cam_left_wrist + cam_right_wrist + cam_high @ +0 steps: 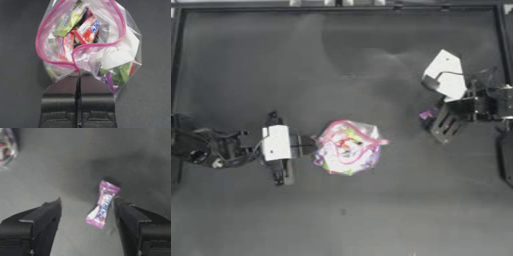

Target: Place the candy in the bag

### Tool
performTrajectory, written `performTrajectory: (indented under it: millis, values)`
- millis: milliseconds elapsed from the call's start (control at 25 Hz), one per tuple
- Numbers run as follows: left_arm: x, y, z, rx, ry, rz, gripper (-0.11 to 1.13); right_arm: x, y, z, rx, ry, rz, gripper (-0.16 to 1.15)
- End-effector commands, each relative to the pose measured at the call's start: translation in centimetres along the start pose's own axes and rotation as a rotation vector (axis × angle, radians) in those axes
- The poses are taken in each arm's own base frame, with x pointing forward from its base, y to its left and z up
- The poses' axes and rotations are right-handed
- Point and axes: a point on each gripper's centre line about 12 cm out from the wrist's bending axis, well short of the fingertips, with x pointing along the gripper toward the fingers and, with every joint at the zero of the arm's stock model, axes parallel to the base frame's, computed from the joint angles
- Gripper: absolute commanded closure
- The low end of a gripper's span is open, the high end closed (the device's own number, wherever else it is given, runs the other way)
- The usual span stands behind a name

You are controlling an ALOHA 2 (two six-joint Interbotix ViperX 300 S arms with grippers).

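One candy (103, 204) lies on the desk (338, 215) between the wide-open right fingers (50, 214), not picked up yet, while the left fingers (65, 92), shut tight, pinch the open bag (90, 42) by its rim.

The bag (90, 47) is clear, glossy, crinkled plastic, the candy (103, 204) wears a shiny twisted wrapper, and the dark tabletop (338, 215) looks smooth and matt.

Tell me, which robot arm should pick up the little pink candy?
The right one, probably. The right gripper is open with the candy lying between its jaws, while the left gripper is shut on the bag.
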Motion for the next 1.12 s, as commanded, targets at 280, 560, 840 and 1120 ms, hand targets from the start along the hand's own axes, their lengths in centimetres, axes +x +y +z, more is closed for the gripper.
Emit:
performTrajectory:
  millis: [280,560,840,1120]
  values:
    - [0.4,-0.2,1.1,0.016,-0.038,-0.007,0.91,1.3,-1.4,-1.3,0.094,-0.009,0.012,0.07]
    - [0.4,-0.2,1.1,0.016,-0.038,-0.007,0.91,3.0,-1.3,-1.3,0.096,0.024,0.000,0.07]
    - [0.4,-0.2,1.1,0.018,-0.037,-0.008,0.91,4.9,-1.0,-1.7,0.090,0.073,-0.013,0.07]
    - [0.4,-0.1,0.9,0.018,-0.032,-0.007,0.91,5.5,-0.8,-1.3,0.080,0.079,-0.021,0.07]
